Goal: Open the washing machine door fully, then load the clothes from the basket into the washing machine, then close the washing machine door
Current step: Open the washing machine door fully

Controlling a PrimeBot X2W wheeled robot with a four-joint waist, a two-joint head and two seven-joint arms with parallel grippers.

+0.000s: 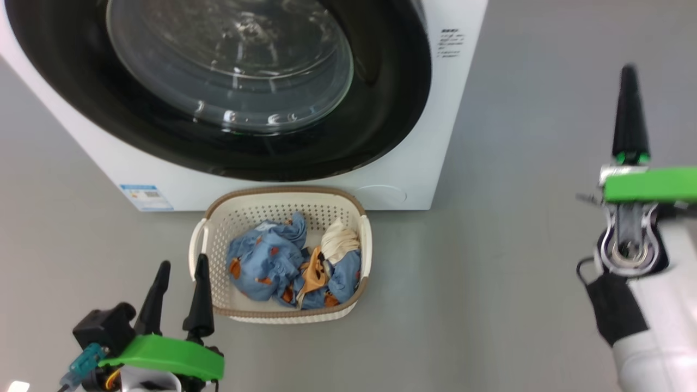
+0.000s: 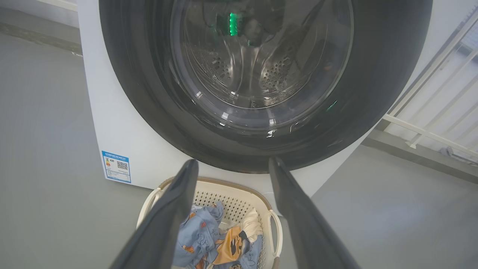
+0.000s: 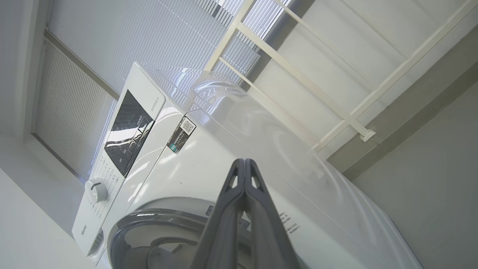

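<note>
The round black-rimmed glass washing machine door [image 1: 381, 109] is shut. Soft blue bear-print clothes [image 1: 272, 261] are heaped in the cream plastic basket [image 1: 245, 218]. The left gripper [image 1: 183, 261] is spread apart, the right gripper [image 1: 630, 76] pinched together

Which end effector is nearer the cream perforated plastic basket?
Left. The left end effector is open by the left rim of the cream basket; the right end effector, shut, is well off to its right.

Left claw [image 1: 182, 261] spread wide, right claw [image 1: 629, 71] pinched tight, both empty.
</note>
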